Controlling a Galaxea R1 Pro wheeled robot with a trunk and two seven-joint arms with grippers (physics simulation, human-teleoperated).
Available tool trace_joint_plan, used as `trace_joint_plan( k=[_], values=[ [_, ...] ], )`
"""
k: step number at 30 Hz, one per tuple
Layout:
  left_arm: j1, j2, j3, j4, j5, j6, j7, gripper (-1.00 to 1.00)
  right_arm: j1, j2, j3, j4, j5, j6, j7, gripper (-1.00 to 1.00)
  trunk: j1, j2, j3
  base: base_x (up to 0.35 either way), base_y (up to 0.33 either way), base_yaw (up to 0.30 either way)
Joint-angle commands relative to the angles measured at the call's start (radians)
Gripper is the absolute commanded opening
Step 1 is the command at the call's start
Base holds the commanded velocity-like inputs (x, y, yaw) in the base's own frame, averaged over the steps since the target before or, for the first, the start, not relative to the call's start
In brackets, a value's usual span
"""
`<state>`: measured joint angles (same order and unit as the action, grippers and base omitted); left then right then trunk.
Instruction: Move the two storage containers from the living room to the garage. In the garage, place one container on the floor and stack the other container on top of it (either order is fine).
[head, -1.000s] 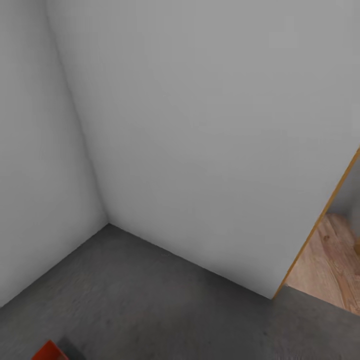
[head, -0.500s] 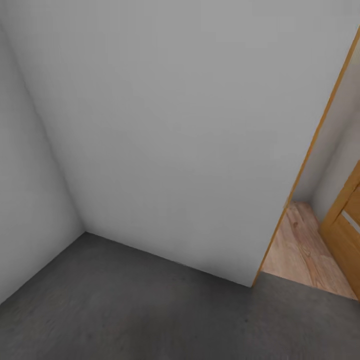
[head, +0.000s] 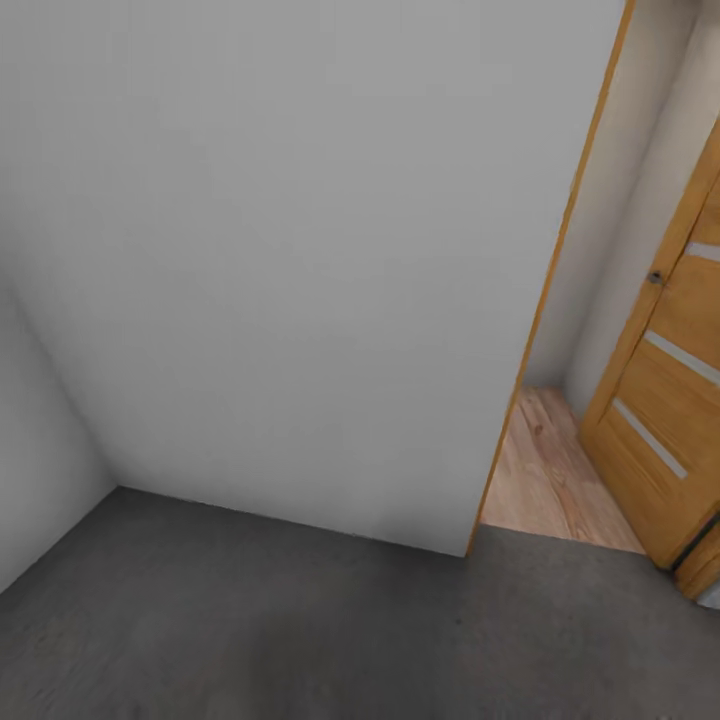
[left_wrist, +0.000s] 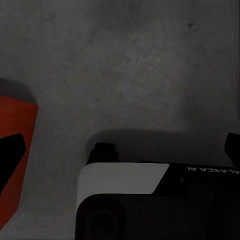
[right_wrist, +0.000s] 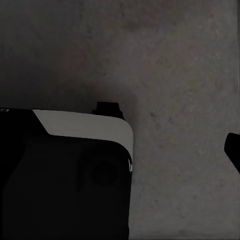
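Ahead in the head view stands a plain white-grey wall (head: 300, 250), meeting a second wall at the left in a corner. Below it spreads the dark grey concrete floor (head: 300, 630) of the garage. At the wall's right end an orange-wood frame edge (head: 545, 300) marks a doorway, and beyond it lies a strip of light wood-plank floor (head: 545, 470). A honey-wood door (head: 670, 400) with frosted strips stands open at the far right.

Under the left wrist camera the same rough concrete fills the background. One orange-red container (left_wrist: 15, 150) sits on the floor at the picture's edge; only a corner of it shows, with a dark gripper fingertip in front of it. Beside it, apart from it, is part of the robot's body (left_wrist: 150, 200), white over black. The left gripper's fingertips show as dark tips at the picture's edges, so whether it is apart or together cannot be told.

Under the right wrist camera is bare concrete (right_wrist: 175, 75) and another white-and-black body part (right_wrist: 65, 175). The right gripper's state likewise cannot be told.
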<state>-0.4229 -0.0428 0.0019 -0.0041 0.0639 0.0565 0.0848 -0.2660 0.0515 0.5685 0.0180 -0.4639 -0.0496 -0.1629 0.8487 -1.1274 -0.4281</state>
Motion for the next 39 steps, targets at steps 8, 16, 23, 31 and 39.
trace_joint_plan(
  k=[8, 16, 23, 31, 39],
  values=[
    [0.0, 0.0, 0.0, 0.0, 0.007, 0.003, 0.003, 1.0, -0.001, 0.001, 0.008, 0.002, -0.01, -0.004, -0.002, 1.0, 0.0, -0.001, -0.001, 0.0, 0.0, -0.295],
    [0.0, 0.0, 0.0, 0.0, 0.007, 0.003, 0.003, 1.0, -0.001, 0.001, 0.008, 0.002, -0.01, -0.004, -0.001, 1.0, 0.0, -0.001, -0.001, 0.0, 0.0, -0.295],
    [0.0, 0.0, 0.0, 0.0, 0.007, 0.003, 0.003, 1.0, -0.001, 0.001, 0.008, 0.002, -0.01, -0.004, -0.001, 1.0, 0.0, -0.001, -0.001, 0.0, 0.0, -0.295],
    [0.0, 0.0, 0.0, 0.0, 0.007, 0.003, 0.003, 1.0, -0.001, 0.001, 0.008, 0.002, -0.01, -0.004, -0.002, 1.0, 0.0, -0.001, -0.001, 0.0, 0.0, -0.295],
    [0.0, 0.0, 0.0, 0.0, 0.007, 0.003, 0.003, 1.0, -0.001, 0.001, 0.008, 0.002, -0.01, -0.004, -0.001, 1.0, 0.0, -0.001, -0.001, 0.0, 0.0, -0.295]
  ],
)
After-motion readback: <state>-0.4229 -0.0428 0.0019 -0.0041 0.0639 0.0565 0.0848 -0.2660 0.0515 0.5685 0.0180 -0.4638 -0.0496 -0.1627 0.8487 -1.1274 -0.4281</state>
